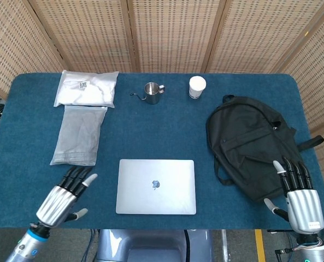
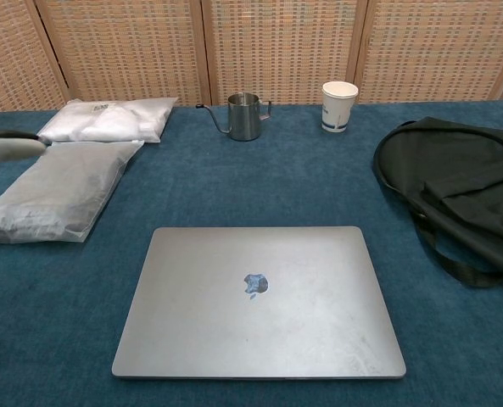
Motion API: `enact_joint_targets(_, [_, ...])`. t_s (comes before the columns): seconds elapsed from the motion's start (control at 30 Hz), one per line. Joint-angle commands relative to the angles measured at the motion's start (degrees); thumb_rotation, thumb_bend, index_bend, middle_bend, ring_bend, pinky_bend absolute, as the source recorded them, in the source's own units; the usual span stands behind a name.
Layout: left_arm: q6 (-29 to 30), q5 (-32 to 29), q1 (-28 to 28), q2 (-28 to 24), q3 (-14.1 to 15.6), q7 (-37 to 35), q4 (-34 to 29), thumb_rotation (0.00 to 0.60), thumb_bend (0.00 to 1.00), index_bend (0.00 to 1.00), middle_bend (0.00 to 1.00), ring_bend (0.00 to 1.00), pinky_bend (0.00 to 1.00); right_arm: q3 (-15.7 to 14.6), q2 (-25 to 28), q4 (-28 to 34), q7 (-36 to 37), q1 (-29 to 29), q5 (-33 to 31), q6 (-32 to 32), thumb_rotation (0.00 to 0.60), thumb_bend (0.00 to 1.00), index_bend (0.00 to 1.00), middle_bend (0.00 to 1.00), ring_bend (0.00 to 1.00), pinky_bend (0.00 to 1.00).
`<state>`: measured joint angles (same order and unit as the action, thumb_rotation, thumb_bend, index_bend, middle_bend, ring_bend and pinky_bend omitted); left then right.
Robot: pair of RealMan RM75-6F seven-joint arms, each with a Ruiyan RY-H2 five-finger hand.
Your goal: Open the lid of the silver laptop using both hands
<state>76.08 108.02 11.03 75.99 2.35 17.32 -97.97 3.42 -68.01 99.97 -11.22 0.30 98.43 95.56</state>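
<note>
The silver laptop (image 1: 156, 186) lies closed and flat near the table's front edge, its logo facing up; the chest view shows the laptop (image 2: 259, 299) filling the lower middle. My left hand (image 1: 63, 197) hovers just left of the laptop, fingers spread and pointing toward the back right, holding nothing. In the chest view only a blurred fingertip (image 2: 7, 148) of it enters at the left edge. My right hand (image 1: 300, 195) is at the front right corner, fingers straight and apart, empty, beside the black backpack.
A black backpack (image 1: 254, 144) lies right of the laptop. Two plastic-wrapped packages (image 1: 80, 134) lie at the left, one white (image 1: 87, 88) behind it. A steel pitcher (image 1: 151, 93) and a paper cup (image 1: 196, 87) stand at the back.
</note>
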Motion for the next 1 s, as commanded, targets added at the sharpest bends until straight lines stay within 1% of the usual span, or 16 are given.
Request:
enact_joint_targets(0.03, [-10.1,0.2,6.5,4.9,-1.3,5.2,-0.6,0.6,0.0,0.0,0.0,0.0,0.0,0.0,0.2,-0.1,0.6,0.0,-0.2,0.0,0.6,0.0,0.02,0.0,0.0,0.0])
enact_joint_targets(0.07, [-13.0,-0.3,8.4,6.4,-1.9,6.1,-0.3,0.6,0.0,0.0,0.0,0.0,0.0,0.0,0.3,-0.1,0.9,0.0,-0.2,0.0,0.6,0.0,0.02,0.0,0.0,0.0])
enact_joint_targets(0.23, [-20.3,-2.9,12.8,12.4,-3.6,9.8,1.3,0.6,0.0,0.0,0.0,0.0,0.0,0.3,0.5,-0.6,2.4,0.2,-0.6,0.1,0.6,0.0,0.02,0.0,0.0,0.0])
enact_joint_targets(0.47, [-26.6,-8.9,15.9,19.6,-5.5,17.5,2.1,0.6,0.0,0.0,0.0,0.0,0.0,0.5,0.9,-0.8,3.7,0.4,-1.5,-0.4,0.6,0.0,0.02,0.0,0.0,0.0])
enact_joint_targets(0.63, [-28.6,-11.8,17.2,23.1,-6.5,21.9,3.3,0.6,0.0,0.0,0.0,0.0,0.0,0.4,1.0,-0.8,4.0,0.4,-1.6,-0.5,0.6,0.0,0.02,0.0,0.0,0.0])
enact_joint_targets(0.73, [-29.2,-13.5,18.2,25.7,-7.3,26.6,4.4,0.6,0.0,0.0,0.0,0.0,0.0,0.4,1.1,-0.8,4.4,0.5,-1.7,-0.5,0.6,0.0,0.02,0.0,0.0,0.0])
enact_joint_targets(1.0, [-30.1,-19.6,19.8,30.6,-7.9,35.6,6.3,0.6,0.0,0.0,0.0,0.0,0.0,0.5,1.5,-0.8,5.7,0.6,-2.1,-0.6,0.6,0.0,0.02,0.0,0.0,0.0])
